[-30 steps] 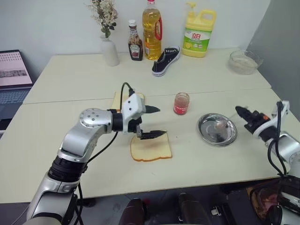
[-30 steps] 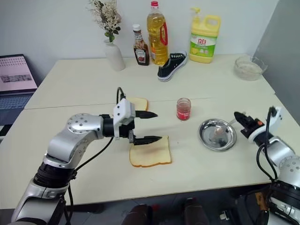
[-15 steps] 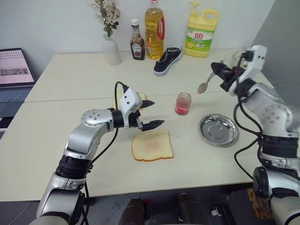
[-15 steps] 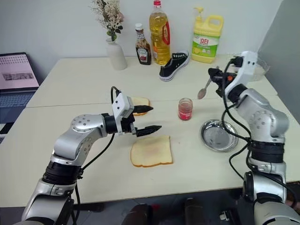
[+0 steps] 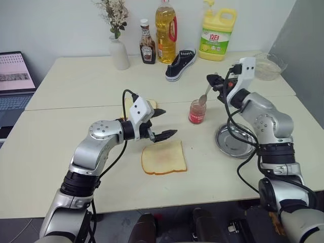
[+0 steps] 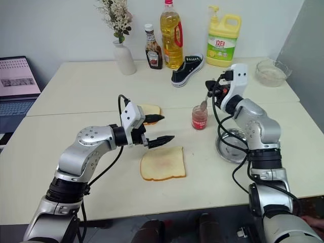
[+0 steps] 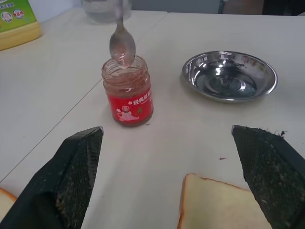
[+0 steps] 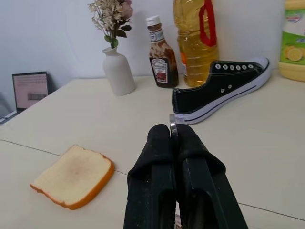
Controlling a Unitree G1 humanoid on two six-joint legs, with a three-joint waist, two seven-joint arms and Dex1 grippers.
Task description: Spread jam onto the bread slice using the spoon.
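Where glossy metal spoon (image 7: 122,44) nears glass: jam (image 7: 127,91).

table (image 5: 61,167): bread slice (image 5: 163,158), jam (image 5: 196,112), steel dish (image 5: 234,141).

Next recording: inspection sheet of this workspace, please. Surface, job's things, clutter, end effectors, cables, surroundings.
Surface: pale table, seam across it.
Job's things: jam jar open; spoon bowl just above its mouth; bread slice flat, bare.
Clutter: second slice, steel dish, shoe, ketchup bottle, oil bottle, detergent jug, vase, glass bowl.
End effectors: left end effector open over the table; right end effector shut on spoon.
Cables: black leads on both arms.
Surroundings: laptop, white wall.
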